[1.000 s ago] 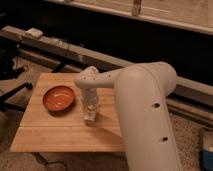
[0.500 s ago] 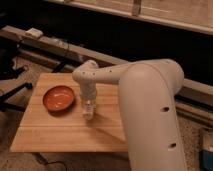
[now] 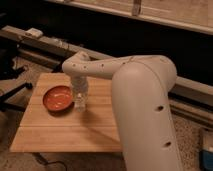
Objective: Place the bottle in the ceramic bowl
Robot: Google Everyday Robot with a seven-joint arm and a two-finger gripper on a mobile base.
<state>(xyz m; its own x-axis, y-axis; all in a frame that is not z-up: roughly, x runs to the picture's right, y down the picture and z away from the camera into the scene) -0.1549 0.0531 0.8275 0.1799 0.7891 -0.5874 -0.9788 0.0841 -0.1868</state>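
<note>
The orange-red ceramic bowl (image 3: 56,98) sits on the left part of the wooden table (image 3: 65,132). The pale whitish bottle (image 3: 80,101) hangs upright just right of the bowl's right rim. My gripper (image 3: 79,86) points down from the white arm and is shut on the bottle's upper part, which it hides. I cannot tell whether the bottle's base touches the table.
My large white arm (image 3: 142,110) covers the table's right side. A dark rail with cables (image 3: 45,45) runs behind the table. The floor lies beyond the table's left and front edges. A blue-and-white object (image 3: 207,152) sits at the far right.
The gripper has carried the bottle to the left and slightly away from the camera, from the table's middle to the bowl's right rim. The bowl has not moved.
</note>
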